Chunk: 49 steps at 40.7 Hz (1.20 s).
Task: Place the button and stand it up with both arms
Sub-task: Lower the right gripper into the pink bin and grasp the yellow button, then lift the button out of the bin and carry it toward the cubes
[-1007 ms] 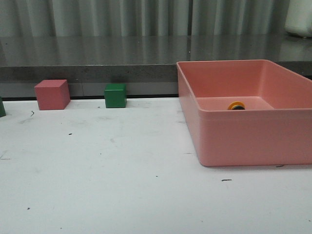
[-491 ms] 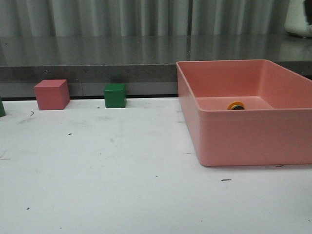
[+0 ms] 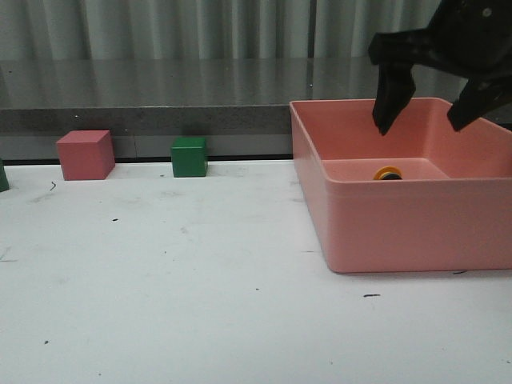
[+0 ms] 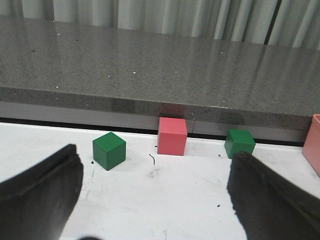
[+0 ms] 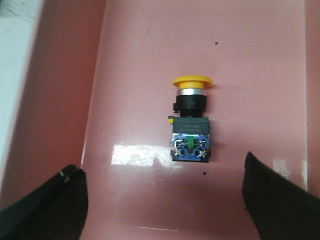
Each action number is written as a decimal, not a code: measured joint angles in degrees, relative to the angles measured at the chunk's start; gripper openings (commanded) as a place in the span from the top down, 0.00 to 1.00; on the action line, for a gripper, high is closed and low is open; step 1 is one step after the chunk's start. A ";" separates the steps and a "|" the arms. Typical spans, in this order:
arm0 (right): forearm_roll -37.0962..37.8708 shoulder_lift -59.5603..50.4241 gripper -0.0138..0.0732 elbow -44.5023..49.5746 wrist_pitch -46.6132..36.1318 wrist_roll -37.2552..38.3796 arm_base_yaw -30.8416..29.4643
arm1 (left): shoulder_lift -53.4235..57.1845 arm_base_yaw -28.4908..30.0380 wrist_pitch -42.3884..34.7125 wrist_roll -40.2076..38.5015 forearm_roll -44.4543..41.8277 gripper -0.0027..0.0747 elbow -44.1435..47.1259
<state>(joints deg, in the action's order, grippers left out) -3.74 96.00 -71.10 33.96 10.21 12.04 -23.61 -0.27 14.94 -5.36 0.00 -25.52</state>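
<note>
The button [image 5: 191,120] lies on its side on the floor of the pink bin [image 3: 384,232]; in the front view only its yellow cap [image 3: 388,173] shows over the bin wall. My right gripper [image 3: 418,122] hangs open above the bin, over the button, touching nothing; in the right wrist view [image 5: 162,200] its fingers stand wide apart on either side of the button. My left gripper [image 4: 155,200] is open and empty over the white table, facing the cubes; it does not show in the front view.
A pink cube [image 3: 85,154] and a green cube [image 3: 190,157] stand at the table's back edge; another green cube [image 4: 109,150] is further left. A grey counter [image 3: 160,88] runs behind the table.
My right gripper has come into the front view from the upper right and now hangs over the bin. The button and cubes have not moved.
</note>
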 measured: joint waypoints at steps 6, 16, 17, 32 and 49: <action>0.00 8.50 0.10 -6.76 3.32 0.99 -1.20 | 0.00 0.00 0.00 0.00 0.00 0.24 0.00; 0.00 18.91 0.10 -15.79 6.93 1.12 -2.47 | 0.00 0.00 0.00 0.00 0.00 0.24 0.00; 0.00 19.75 0.10 -16.60 7.47 1.12 -2.47 | 0.00 0.00 0.00 0.00 0.00 0.24 0.00; 0.00 26.24 0.44 -22.07 12.60 1.12 -2.47 | 0.00 0.00 0.04 0.00 0.00 0.24 0.00; 0.00 23.02 0.50 -22.21 14.36 1.23 -2.47 | 0.00 0.00 0.13 0.00 0.00 0.24 0.00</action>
<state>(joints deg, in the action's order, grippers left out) -3.74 119.02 -93.31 48.32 11.44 9.57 -23.61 -0.27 15.07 -5.36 0.00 -25.52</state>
